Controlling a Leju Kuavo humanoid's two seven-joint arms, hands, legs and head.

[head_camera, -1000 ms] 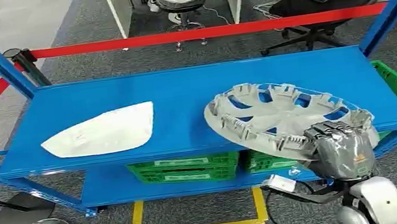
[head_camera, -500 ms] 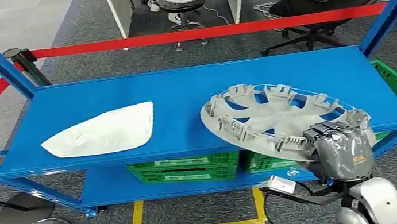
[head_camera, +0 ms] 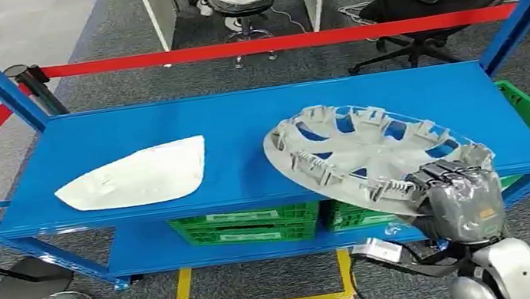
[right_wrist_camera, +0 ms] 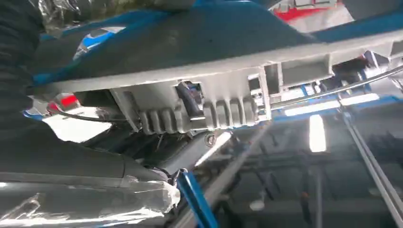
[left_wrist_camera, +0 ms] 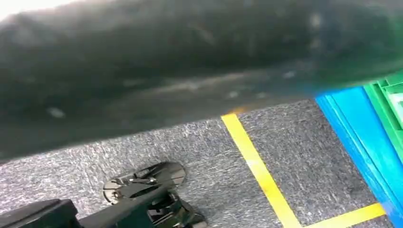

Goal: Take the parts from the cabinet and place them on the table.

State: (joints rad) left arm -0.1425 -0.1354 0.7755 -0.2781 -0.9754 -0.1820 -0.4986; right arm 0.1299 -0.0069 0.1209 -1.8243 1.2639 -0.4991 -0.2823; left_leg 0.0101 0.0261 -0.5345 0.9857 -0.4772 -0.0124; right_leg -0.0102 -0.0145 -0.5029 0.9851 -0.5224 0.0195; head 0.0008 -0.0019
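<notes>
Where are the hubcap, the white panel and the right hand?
hubcap (head_camera: 359, 154), head view, on its spoked middle.
white panel (head_camera: 138, 175), head view, on the middle of its flat face.
right hand (head_camera: 460, 197), head view, on the grey cover gripping the hubcap's near rim.

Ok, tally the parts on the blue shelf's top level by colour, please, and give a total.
Grey: 1, the wheel cover, its near edge held by the right hand and tilted up off the shelf.
White: 1, the flat panel lying on the shelf's left side.
Total: 2 parts.
</notes>
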